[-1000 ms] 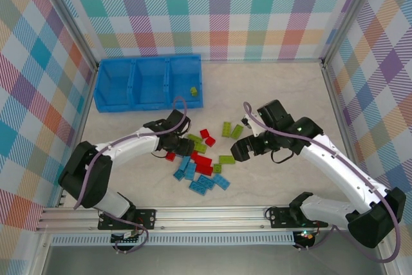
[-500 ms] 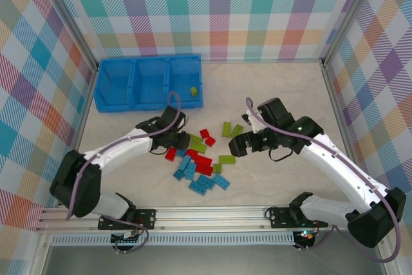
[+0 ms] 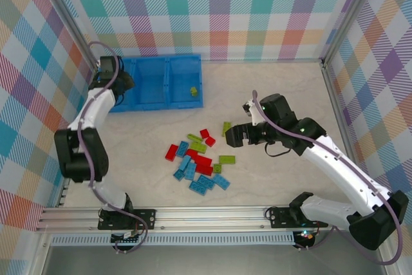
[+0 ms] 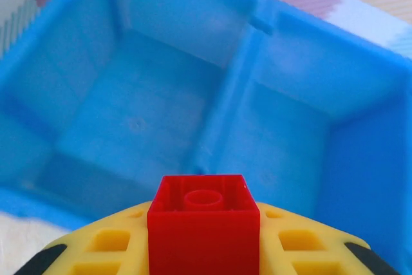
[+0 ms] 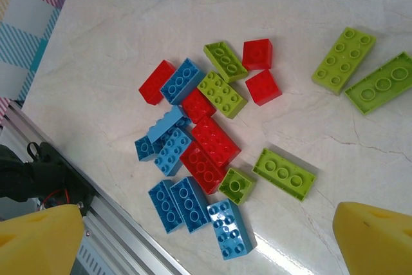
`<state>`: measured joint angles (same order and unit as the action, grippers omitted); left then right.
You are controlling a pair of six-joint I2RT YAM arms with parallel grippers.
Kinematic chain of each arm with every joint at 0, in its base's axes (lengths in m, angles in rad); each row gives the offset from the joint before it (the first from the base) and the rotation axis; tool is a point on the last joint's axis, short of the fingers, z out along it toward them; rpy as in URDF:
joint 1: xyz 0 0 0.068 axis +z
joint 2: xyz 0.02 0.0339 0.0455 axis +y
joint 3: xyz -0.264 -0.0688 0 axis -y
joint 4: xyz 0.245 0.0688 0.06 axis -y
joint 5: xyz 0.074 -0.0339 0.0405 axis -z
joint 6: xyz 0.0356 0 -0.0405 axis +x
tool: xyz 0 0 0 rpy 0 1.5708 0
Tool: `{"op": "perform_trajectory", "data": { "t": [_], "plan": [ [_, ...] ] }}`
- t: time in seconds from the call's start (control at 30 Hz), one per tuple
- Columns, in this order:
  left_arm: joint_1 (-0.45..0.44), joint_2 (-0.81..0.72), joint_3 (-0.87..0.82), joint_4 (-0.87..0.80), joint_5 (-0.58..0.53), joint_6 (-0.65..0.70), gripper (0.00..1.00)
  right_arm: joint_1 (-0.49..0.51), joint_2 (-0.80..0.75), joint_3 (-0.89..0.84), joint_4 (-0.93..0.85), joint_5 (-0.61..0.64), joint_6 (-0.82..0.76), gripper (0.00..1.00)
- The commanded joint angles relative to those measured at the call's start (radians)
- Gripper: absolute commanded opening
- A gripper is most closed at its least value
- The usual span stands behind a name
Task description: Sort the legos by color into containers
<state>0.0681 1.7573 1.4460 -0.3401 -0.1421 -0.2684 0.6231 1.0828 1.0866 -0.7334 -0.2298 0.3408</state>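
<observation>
Red plastic is riding in the left claw (image 4: 204,252), whose jaws are pinching a small red brick (image 4: 204,214) between them and hanging over the leftmost bin of the blue containers (image 3: 154,104). The drop is looking safest once the brick is sitting well inside that bin's walls, clear of the divider and low enough not to bounce out. The far-right bin is already holding a green brick (image 3: 193,91). The right claw (image 3: 234,136) is waiting, jaws spread wide and empty, above the remaining legos (image 3: 198,159) lying scattered on the tabletop (image 3: 277,88). A second earlier the left arm was reaching into that pile with its claw wider; now it is swung across to the tray, while the right arm is sitting almost where it was.
</observation>
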Motion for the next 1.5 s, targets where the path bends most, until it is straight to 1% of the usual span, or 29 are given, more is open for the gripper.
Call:
{"op": "perform_trajectory", "data": {
  "t": [0.0,0.1,0.13,0.2,0.3,0.37,0.43,0.5,0.63,0.7,0.77,0.83,0.9,0.97,1.03,1.13,1.23,1.47],
  "plan": [
    [0.042,0.137,0.137,-0.053,-0.04,-0.045,0.16,0.004,-0.052,-0.02,0.006,-0.012,0.025,1.0],
    [0.075,0.226,0.211,-0.069,-0.045,-0.051,0.17,0.004,-0.072,-0.024,-0.014,-0.002,0.032,1.0],
    [0.083,0.245,0.224,-0.066,-0.038,-0.048,0.19,0.004,-0.079,-0.025,-0.02,0.001,0.034,1.0],
    [0.097,0.271,0.252,-0.078,-0.025,-0.042,0.26,0.004,-0.091,-0.026,-0.027,0.006,0.041,1.0],
    [0.107,0.258,0.252,-0.082,0.008,-0.042,0.42,0.004,-0.1,-0.034,-0.022,0.01,0.049,1.0],
    [0.108,0.211,0.222,-0.069,0.035,-0.053,0.49,0.004,-0.094,-0.042,-0.012,0.016,0.053,1.0],
    [0.108,0.133,0.149,-0.026,0.061,-0.083,0.55,0.004,-0.084,-0.049,0.006,0.02,0.062,1.0],
    [0.108,0.055,0.089,-0.006,0.081,-0.108,0.56,0.004,-0.071,-0.053,0.025,0.011,0.067,1.0],
    [0.087,-0.147,-0.046,-0.004,0.175,-0.155,0.57,0.005,-0.039,-0.054,0.054,0.003,0.066,1.0],
    [0.04,-0.262,-0.122,-0.024,0.198,-0.149,0.57,0.004,-0.026,-0.056,0.065,0.007,0.063,1.0],
    [-0.044,-0.384,-0.194,-0.057,0.193,-0.125,0.57,0.005,-0.015,-0.061,0.079,0.007,0.061,1.0],
    [-0.169,-0.505,-0.273,-0.093,0.145,-0.106,0.57,0.005,-0.001,-0.065,0.093,0.0,0.058,1.0],
    [-0.296,-0.588,-0.336,-0.125,0.101,-0.098,0.56,0.005,0.015,-0.065,0.102,-0.011,0.055,1.0],
    [-0.401,-0.642,-0.387,-0.167,0.091,-0.112,0.56,0.005,0.031,-0.06,0.105,-0.02,0.05,1.0],
    [-0.504,-0.667,-0.432,-0.235,0.065,-0.159,0.55,0.006,0.041,-0.058,0.109,-0.023,0.049,1.0],
    [-0.612,-0.667,-0.498,-0.275,0.075,-0.226,0.52,0.005,0.043,-0.066,0.128,-0.026,0.053,1.0],
    [-0.68,-0.616,-0.549,-0.253,0.069,-0.228,0.52,0.005,0.045,-0.078,0.145,-0.032,0.062,1.0],
    [-0.703,-0.359,-0.52,-0.18,0.078,-0.111,0.51,0.006,0.04,-0.088,0.148,-0.042,0.075,1.0]
  ]
}}
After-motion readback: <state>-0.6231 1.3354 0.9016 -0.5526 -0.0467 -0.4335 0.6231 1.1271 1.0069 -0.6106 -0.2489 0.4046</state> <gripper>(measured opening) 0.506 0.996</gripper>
